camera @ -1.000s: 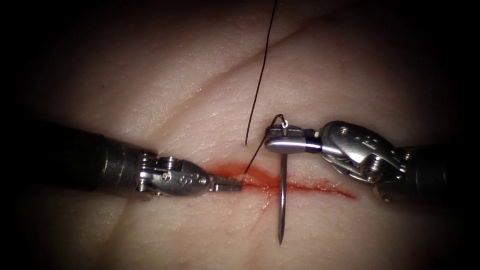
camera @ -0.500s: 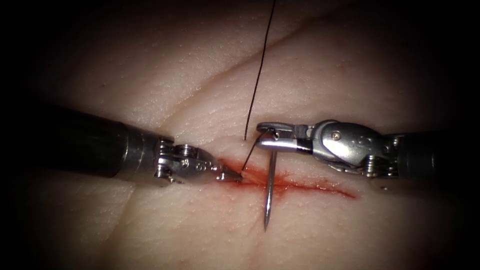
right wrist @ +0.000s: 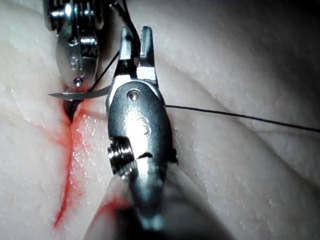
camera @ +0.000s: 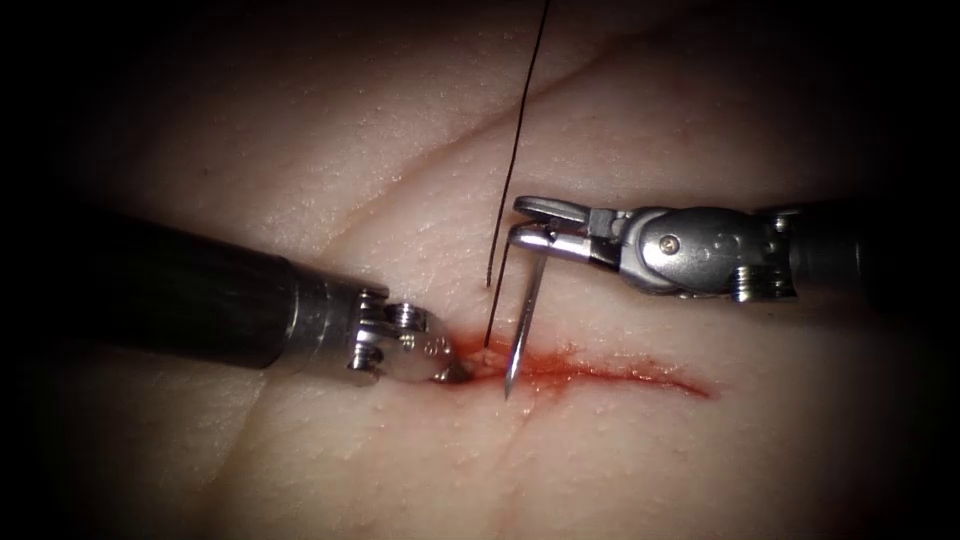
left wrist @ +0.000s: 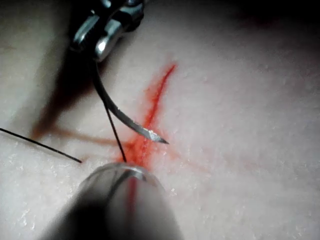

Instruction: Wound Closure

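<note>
Now: needle [camera: 523,318] poised over the cut [camera: 610,374], not in tissue [camera: 350,170].
R tool [camera: 530,222] has jaws clamped on needle near its thread end, tip just above cut's L end, prob. to line up a bite. L tool [camera: 455,372] presses tissue at cut's L end, likely steadying the edge; can't tell its jaws. Thread [camera: 515,130] runs up, away from cut.

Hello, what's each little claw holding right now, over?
Right tool shut on needle near its thread end. Needle tip over cut, not in tissue. Left tool pressed at cut's left end. Thread trails upward.
</note>
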